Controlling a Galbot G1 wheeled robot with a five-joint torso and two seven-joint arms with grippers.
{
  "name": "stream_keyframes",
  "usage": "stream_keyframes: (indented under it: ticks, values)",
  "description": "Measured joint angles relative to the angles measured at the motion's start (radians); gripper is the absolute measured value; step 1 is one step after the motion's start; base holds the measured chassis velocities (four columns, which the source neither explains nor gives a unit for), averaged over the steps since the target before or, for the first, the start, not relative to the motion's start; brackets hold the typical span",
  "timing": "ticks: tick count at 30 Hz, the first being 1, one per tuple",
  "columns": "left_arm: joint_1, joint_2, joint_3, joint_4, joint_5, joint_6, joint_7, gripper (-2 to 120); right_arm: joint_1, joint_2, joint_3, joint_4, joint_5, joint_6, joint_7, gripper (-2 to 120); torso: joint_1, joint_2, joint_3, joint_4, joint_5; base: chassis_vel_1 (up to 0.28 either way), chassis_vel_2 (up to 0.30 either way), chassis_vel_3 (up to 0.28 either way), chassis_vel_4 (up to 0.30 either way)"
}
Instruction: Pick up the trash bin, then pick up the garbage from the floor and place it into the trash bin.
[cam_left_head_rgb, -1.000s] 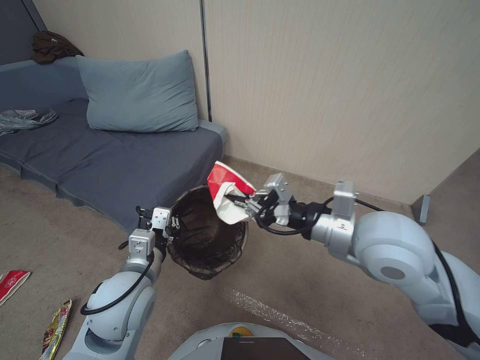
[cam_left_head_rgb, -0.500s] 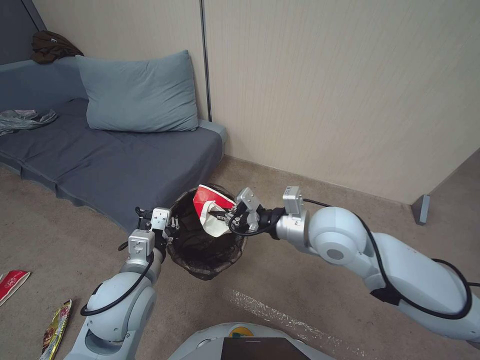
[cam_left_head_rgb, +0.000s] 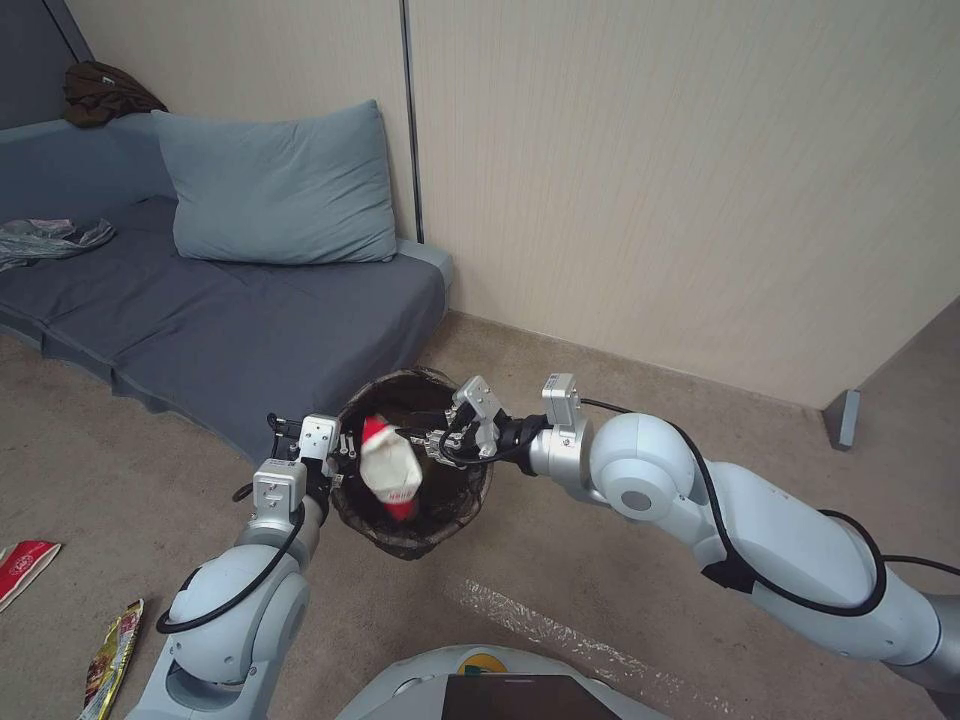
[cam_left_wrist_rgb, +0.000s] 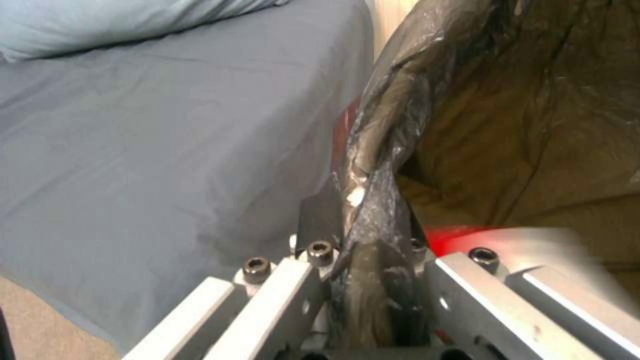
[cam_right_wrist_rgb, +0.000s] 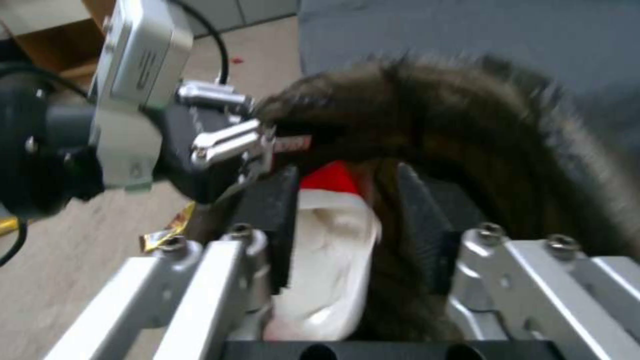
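The big grey sofa (cam_left_head_rgb: 200, 320) is sitting just behind the left gripper (cam_left_head_rgb: 345, 447), with a blue pillow (cam_left_head_rgb: 275, 190) leaning on the wall (cam_left_head_rgb: 650, 180) farther back. A crinkly grey bag (cam_left_head_rgb: 50, 238) is lying on the far end of the sofa, well away from both grippers. The tan carpet (cam_left_head_rgb: 600, 560) is spreading out below both arms.

The trash bin (cam_left_head_rgb: 412, 462) is hanging in the air between the two grippers, and its dark bag liner (cam_left_wrist_rgb: 507, 100) is folded over the rim. The left gripper is pinching the rim and liner tight on its side of the bin, right next to the sofa edge. The right gripper (cam_left_head_rgb: 432, 442) is reaching over the other side of the rim, above the open mouth. Its fingers (cam_right_wrist_rgb: 267, 210) are spread apart and are not touching the wrapper.

The red-and-white wrapper (cam_left_head_rgb: 388, 478) is falling into the mouth of the bin, just past the right gripper's tips and close to the left gripper.

There is open carpet on the right gripper's side, all the way to the wall. On the floor to the left of the left arm, a second red-and-white wrapper (cam_left_head_rgb: 25, 565) and a yellow snack bag (cam_left_head_rgb: 112, 660) are lying near each other.
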Motion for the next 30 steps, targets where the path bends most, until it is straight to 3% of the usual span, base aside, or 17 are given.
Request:
stream_keyframes:
  ticks: [7, 9, 17, 19, 30]
  values:
    - [-0.006, 0.001, 0.003, 0.003, 0.0, 0.0, 0.0, 0, -0.011, -0.001, 0.024, 0.001, 0.0, 0.008, 0.003, 65, 0.0, 0.0, 0.0, 0.0, 0.0001, 0.0, 0.0, 0.0, 0.0]
    - [-0.006, 0.003, 0.001, 0.002, -0.002, 0.0, 0.001, 0, -0.037, -0.003, 0.08, 0.015, -0.001, 0.018, 0.004, 78, 0.0, 0.0, 0.0, 0.0001, 0.0001, 0.0, 0.0, 0.0, 0.0]
    - [-0.006, 0.006, -0.003, -0.005, -0.012, 0.0, 0.004, 0, -0.096, -0.027, 0.257, 0.057, -0.011, 0.044, 0.037, 99, 0.0, 0.0, 0.0, 0.0, 0.0001, 0.0, 0.0, 0.0, 0.0]
    - [-0.006, 0.006, -0.003, -0.007, -0.018, 0.0, 0.004, 0, -0.133, -0.042, 0.329, 0.076, -0.056, 0.063, 0.089, 100, 0.0, 0.0, 0.0, 0.0001, 0.0001, 0.0, 0.0, 0.0, 0.0]
    - [-0.006, 0.005, -0.003, -0.008, -0.023, 0.0, 0.001, 0, -0.187, -0.048, 0.414, 0.091, -0.099, 0.075, 0.135, 100, 0.0, 0.0, 0.0, 0.0002, 0.0001, 0.0, 0.0, 0.0, 0.0]
